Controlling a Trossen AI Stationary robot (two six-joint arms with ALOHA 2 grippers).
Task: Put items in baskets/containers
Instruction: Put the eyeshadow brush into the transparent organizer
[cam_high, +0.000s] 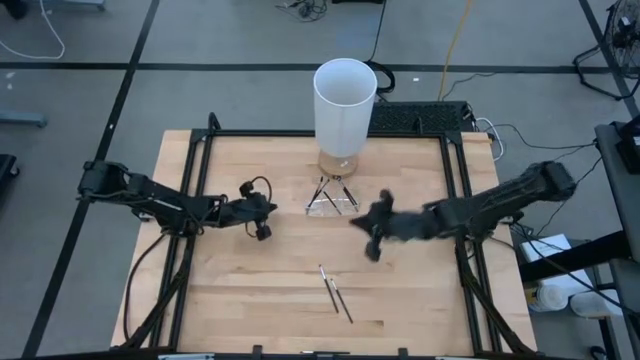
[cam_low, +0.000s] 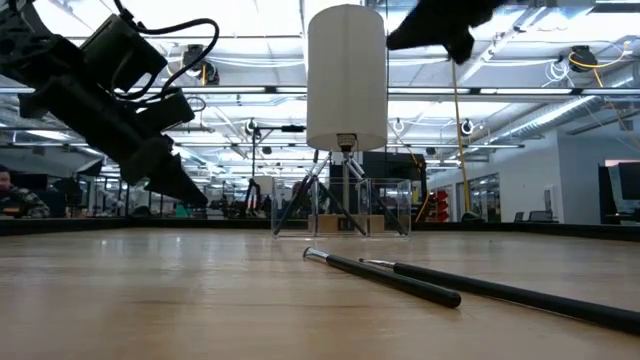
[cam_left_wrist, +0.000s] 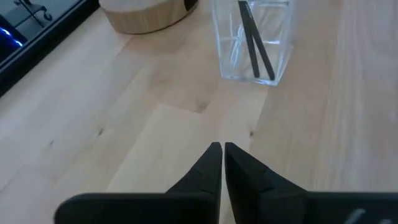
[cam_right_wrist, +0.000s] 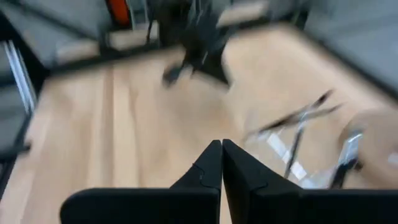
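Note:
A small clear container (cam_high: 332, 198) (cam_left_wrist: 252, 56) stands on the wooden table just in front of the white cylinder. Thin dark sticks (cam_left_wrist: 255, 43) lean inside it, their lower ends on its floor and their upper ends past the rim. Two more sticks (cam_high: 335, 292) (cam_low: 390, 277) lie flat on the table nearer the front edge. My left gripper (cam_high: 274, 208) (cam_left_wrist: 222, 149) hangs low, left of the container, shut and holding nothing. My right gripper (cam_high: 356, 223) (cam_right_wrist: 221, 144) is raised to the container's right, shut and holding nothing; its wrist view is blurred.
A tall white cylinder (cam_high: 345, 100) (cam_low: 346, 75) on a round wooden base (cam_left_wrist: 146, 15) stands right behind the container. Black frame rails (cam_high: 190, 200) run along the table's left and right sides. Bare wood (cam_high: 250, 290) lies around the two loose sticks.

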